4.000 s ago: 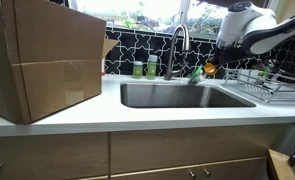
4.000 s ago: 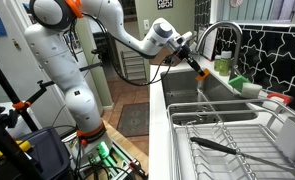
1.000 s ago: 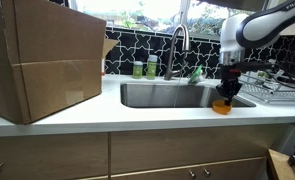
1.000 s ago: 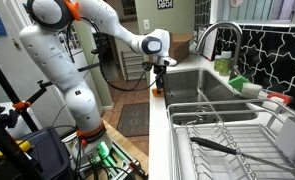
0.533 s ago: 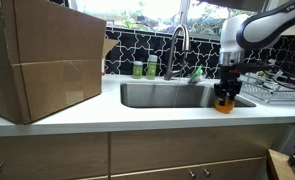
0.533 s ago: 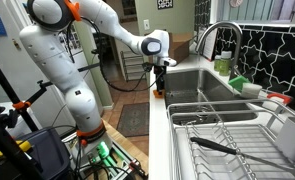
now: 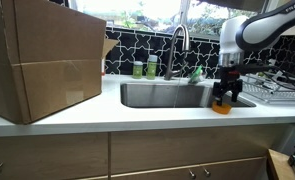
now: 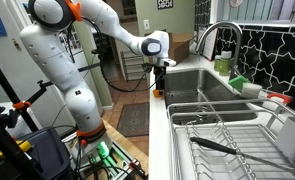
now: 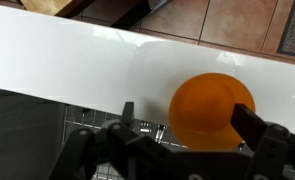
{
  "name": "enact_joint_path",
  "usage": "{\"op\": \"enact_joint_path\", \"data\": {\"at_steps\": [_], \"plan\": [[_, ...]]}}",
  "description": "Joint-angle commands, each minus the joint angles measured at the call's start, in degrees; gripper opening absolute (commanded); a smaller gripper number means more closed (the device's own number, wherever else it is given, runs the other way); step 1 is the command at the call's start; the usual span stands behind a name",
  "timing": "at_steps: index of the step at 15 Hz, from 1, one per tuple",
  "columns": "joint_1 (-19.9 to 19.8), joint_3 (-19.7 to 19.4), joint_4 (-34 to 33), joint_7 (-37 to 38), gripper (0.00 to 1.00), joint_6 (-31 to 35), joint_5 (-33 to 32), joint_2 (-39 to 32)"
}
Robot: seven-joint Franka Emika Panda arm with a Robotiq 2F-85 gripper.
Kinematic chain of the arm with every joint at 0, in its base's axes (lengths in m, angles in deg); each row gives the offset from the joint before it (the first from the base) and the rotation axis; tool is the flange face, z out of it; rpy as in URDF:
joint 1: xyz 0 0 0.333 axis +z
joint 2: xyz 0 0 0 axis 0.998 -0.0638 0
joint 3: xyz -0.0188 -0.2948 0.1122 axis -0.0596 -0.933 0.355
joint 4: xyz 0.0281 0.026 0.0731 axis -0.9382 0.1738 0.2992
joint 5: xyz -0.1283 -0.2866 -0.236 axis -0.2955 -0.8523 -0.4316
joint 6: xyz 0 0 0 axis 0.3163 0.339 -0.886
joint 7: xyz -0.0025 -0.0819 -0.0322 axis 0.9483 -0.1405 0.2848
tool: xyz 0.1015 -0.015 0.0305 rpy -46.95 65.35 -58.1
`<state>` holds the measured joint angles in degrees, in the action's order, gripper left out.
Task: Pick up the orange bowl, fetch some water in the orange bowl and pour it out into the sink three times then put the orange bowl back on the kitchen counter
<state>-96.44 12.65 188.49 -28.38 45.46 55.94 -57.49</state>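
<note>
The orange bowl (image 9: 212, 108) rests on the white kitchen counter (image 9: 67, 60), on the narrow strip in front of the sink (image 7: 167, 95). My gripper (image 9: 192, 120) hangs straight down over it, open, with one finger over the inside of the bowl, the other outside it, and no grip on it. In both exterior views the gripper (image 7: 224, 97) (image 8: 158, 88) stands at the sink's front corner, and the bowl (image 7: 221, 108) shows as an orange spot just under the fingers. The sink (image 8: 192, 85) lies beside the arm.
A large cardboard box (image 7: 42, 60) fills one end of the counter (image 7: 107, 112). The curved faucet (image 7: 179, 40), green bottles (image 7: 144, 68) and a green sponge (image 7: 196, 73) stand behind the sink. A wire dish rack (image 8: 227, 135) sits next to the gripper.
The jaws have opened from shut on the orange bowl, and the bowl now sits free on the counter. The arm has moved down and sideways.
</note>
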Motion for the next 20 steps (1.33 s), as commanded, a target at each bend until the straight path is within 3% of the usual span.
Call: {"op": "enact_joint_path", "data": {"at_steps": [1,6,10,17,18,20], "plan": [[-0.2,-0.5,1.8,-1.5,1.0,0.8,0.5,2.5],[-1.2,-0.6,2.6,-2.5,1.0,-3.2,-0.9,12.0],[-4.6,0.9,-0.1,7.0,1.0,-4.3,-0.7,18.0],[-11.4,5.5,-0.4,22.4,1.0,8.2,-6.8,20.7],[-9.1,3.7,-1.8,17.9,1.0,5.0,-4.4,19.7],[-10.0,4.5,-1.8,20.5,1.0,6.7,-5.9,19.7]]}}
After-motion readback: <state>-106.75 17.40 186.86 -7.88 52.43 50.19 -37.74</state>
